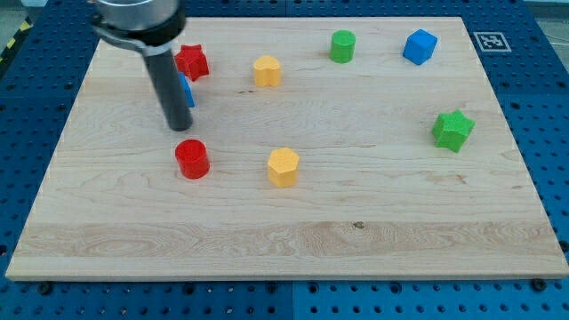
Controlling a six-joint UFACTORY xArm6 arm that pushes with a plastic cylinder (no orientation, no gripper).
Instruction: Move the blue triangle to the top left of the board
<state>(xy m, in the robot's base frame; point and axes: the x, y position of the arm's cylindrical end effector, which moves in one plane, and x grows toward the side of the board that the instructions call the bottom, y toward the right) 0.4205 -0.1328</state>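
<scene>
Blue triangle [186, 91] just behind my tip [178, 127]

- Single camera view; no second view to share anything with.
- Looks down on the desk [356, 240] from above and from beyond its near long edge, tilted forward.
- Far edge runs along the view's top, shorter than the near edge; side edges converge upward.
- Middling range: nearly the whole board fills the frame, blue perforated surface [533, 133] showing round it.
- Arm enters from the view's top left, cropped there; my tip [180, 127] shows below it.
- Printed marker [488, 41] sits at the top right corner.
</scene>
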